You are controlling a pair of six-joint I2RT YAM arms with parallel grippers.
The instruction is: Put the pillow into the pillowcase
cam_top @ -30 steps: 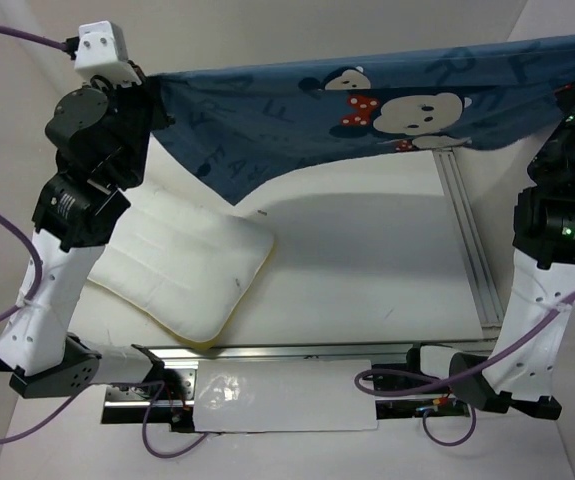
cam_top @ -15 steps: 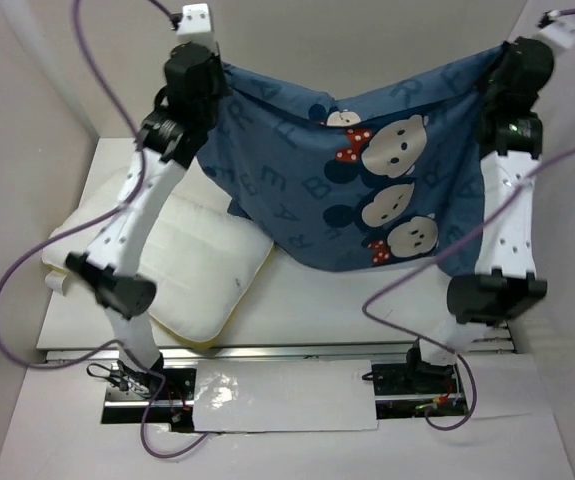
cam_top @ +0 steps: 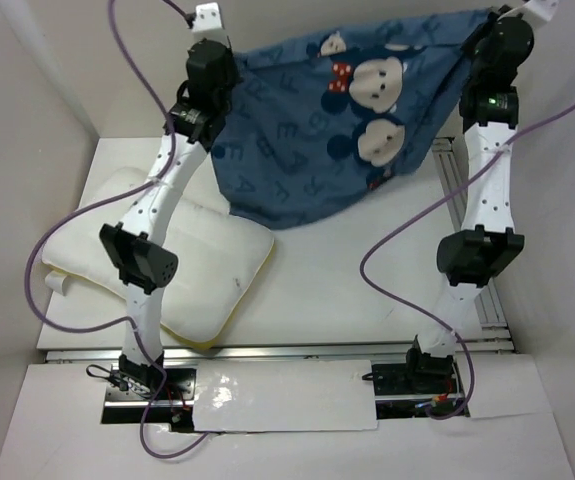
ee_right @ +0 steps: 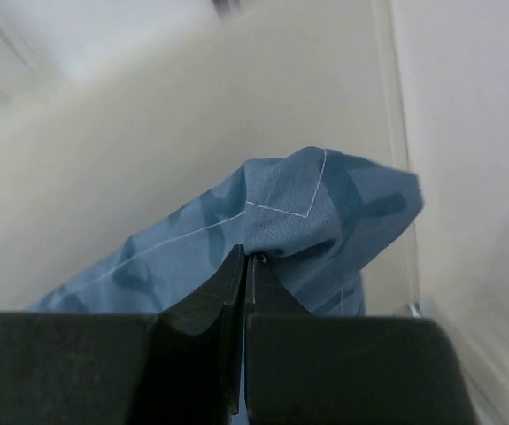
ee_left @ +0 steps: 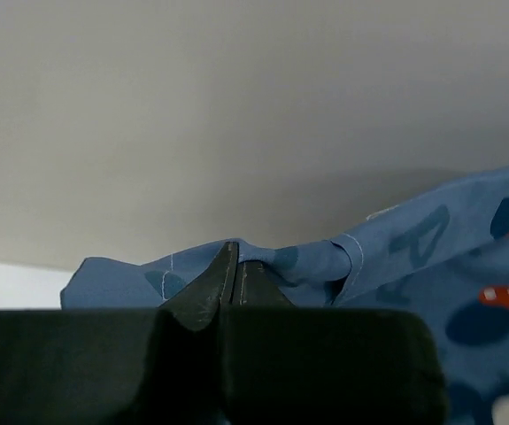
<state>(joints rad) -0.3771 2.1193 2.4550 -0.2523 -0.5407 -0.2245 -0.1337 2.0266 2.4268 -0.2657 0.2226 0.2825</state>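
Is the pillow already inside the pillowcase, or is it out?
Out. The pillow lies bare on the table; the pillowcase hangs raised in the air.

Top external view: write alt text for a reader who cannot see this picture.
Both arms hold the blue pillowcase stretched in the air between them, the left gripper and right gripper each shut on an upper corner. The white pillow lies on the table below, under the left arm, not yet inside.

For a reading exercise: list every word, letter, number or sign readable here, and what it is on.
"A" or "R", creased: on the pillowcase.
Its other dark capitals: too blurred to read.
Nothing else bears text.
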